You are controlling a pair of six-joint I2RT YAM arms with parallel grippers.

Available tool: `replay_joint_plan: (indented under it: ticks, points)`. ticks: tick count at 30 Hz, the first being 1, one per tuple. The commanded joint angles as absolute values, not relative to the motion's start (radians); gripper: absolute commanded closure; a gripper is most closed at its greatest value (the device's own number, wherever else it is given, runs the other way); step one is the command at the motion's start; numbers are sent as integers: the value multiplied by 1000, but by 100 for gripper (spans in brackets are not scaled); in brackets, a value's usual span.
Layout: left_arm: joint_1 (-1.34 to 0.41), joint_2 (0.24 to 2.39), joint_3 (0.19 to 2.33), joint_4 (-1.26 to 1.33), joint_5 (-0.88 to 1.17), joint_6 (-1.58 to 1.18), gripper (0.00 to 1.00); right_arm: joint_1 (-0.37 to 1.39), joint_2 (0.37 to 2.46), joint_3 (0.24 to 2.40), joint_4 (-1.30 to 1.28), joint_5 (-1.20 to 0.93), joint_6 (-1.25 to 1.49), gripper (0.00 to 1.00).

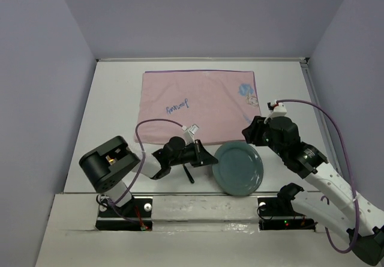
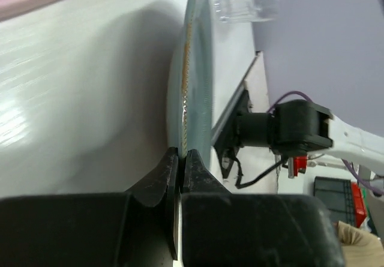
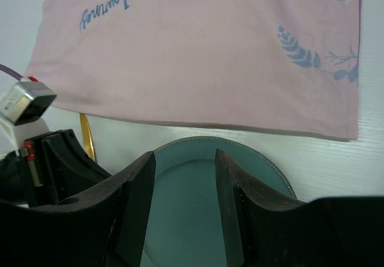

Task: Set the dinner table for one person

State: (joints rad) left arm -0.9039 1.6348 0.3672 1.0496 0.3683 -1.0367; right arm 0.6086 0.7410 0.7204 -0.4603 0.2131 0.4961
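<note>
A round teal plate (image 1: pixel 238 169) is held up off the white dinner table (image 1: pixel 114 111), just in front of the pink cloth (image 1: pixel 198 102). My left gripper (image 1: pixel 212 159) is shut on the plate's left rim. In the left wrist view the jaws (image 2: pixel 182 154) pinch the rim and the plate (image 2: pixel 195 81) shows edge-on. My right gripper (image 1: pixel 249 136) hangs open above the plate's far edge. In the right wrist view its fingers (image 3: pixel 183 159) are spread with the plate (image 3: pixel 186 219) between and below them, touching nothing.
A thin utensil (image 1: pixel 189 174) lies on the table under my left wrist. Its gold part (image 3: pixel 87 138) shows in the right wrist view beside my left gripper. The pink cloth (image 3: pixel 204 51) with blue print covers the table's back middle. Walls close in on three sides.
</note>
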Motion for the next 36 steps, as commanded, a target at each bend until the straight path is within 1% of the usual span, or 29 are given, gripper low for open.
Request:
replay_joint_plan:
  ticks: [1,5,7,8,10,14,18,26,33,36]
  points:
    - [-902,1456,370,1072,413,-1015,100,607,736,755,-419,172,479,49]
    - [-873,1326,385,1045,428,-1032,100,607,735,779,-428,178,474,48]
    - [-833,1283,382,1052,443,-1054,100,607,733,788,-428,183,474,48]
    - [-783,1251,382,1055,448,-1064,100,607,735,790,-426,183,474,48]
    - [-732,1235,396,1046,457,-1068,100,607,741,796,-425,183,474,48]
    - [-625,1242,428,1107,497,-1094,100,607,779,796,-417,172,469,48]
    - [-504,1264,486,1130,482,-1097,100,607,781,810,-403,181,459,47]
    - [-358,1481,670,1198,460,-1083,100,607,816,810,-379,166,453,47]
    - [-287,1676,733,1302,465,-1140,100,607,822,798,-376,175,442,47]
    - [-275,1739,764,1301,466,-1124,100,607,824,789,-373,173,443,47]
